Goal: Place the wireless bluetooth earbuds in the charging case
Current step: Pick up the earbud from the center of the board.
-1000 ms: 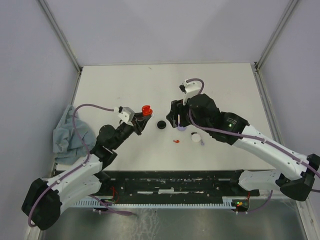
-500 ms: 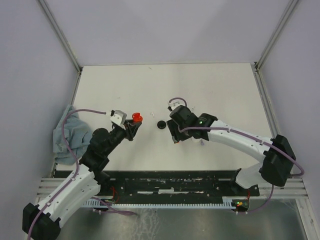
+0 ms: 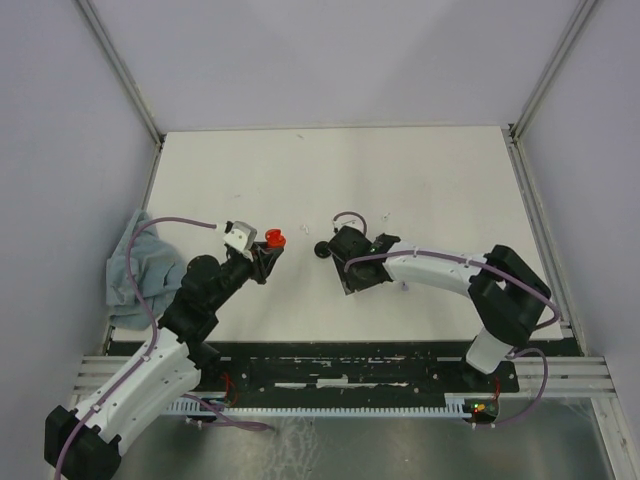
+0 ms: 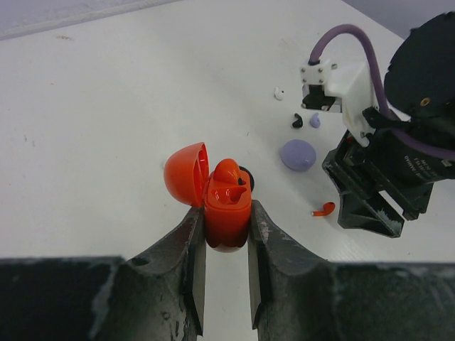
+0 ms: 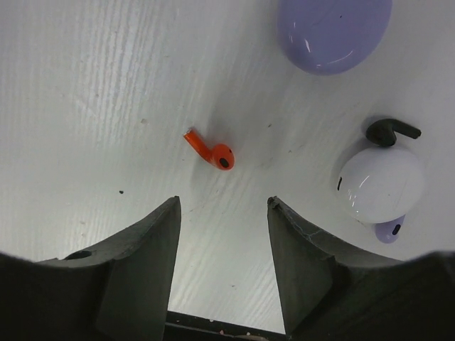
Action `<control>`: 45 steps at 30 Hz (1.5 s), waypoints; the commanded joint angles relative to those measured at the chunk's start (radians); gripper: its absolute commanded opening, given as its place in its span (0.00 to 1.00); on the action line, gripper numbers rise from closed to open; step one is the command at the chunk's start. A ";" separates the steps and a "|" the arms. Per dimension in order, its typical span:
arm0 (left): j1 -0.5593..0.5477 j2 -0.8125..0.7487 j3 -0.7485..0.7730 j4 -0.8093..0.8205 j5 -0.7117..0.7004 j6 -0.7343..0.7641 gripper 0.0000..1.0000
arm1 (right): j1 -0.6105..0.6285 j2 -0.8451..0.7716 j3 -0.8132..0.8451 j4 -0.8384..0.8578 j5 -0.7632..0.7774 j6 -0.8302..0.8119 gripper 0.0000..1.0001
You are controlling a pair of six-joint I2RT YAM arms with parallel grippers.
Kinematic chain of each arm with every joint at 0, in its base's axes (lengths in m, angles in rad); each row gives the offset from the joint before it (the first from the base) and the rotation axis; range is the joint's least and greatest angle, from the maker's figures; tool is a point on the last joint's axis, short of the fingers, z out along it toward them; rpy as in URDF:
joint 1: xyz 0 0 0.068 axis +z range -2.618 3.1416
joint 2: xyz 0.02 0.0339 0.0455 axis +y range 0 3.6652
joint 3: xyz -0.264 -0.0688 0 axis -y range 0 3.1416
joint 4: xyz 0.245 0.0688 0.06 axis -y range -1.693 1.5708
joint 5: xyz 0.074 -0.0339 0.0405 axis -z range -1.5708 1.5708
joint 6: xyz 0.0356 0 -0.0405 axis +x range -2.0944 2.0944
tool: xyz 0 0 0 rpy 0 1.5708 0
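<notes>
Left arm (image 3: pixel 150 370) stretched forward, left jaws clamped; right arm (image 3: pixel 440 270) bent low, right jaws parted

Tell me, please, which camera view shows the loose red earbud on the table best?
The right wrist view: the red earbud lies large and clear ahead of the right pincer. The left wrist view shows it tiny; from the top, the right arm hides it.

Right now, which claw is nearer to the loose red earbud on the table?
Right. The right claw is open, with the red earbud just ahead of it. The left claw is farther off, shut on the red case.
</notes>
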 commanded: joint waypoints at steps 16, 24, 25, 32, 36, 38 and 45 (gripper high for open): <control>0.005 -0.014 0.028 0.068 0.002 0.026 0.03 | -0.003 0.182 0.105 -0.043 0.114 -0.067 0.60; 0.007 -0.015 0.028 0.068 -0.003 0.030 0.03 | -0.011 0.186 0.148 -0.115 0.138 -0.089 0.59; 0.008 -0.017 0.029 0.068 -0.003 0.030 0.03 | -0.010 0.184 0.150 -0.120 0.138 -0.088 0.59; 0.013 -0.013 0.028 0.073 -0.001 0.027 0.03 | -0.022 0.178 0.147 -0.144 0.165 -0.089 0.59; 0.014 -0.011 0.029 0.076 0.005 0.027 0.03 | -0.034 0.186 0.147 -0.127 0.171 -0.086 0.59; 0.016 -0.009 0.029 0.079 0.008 0.024 0.03 | -0.036 0.197 0.157 -0.122 0.171 -0.084 0.59; 0.018 -0.012 0.028 0.079 0.012 0.021 0.03 | -0.045 0.230 0.197 -0.105 0.183 -0.090 0.59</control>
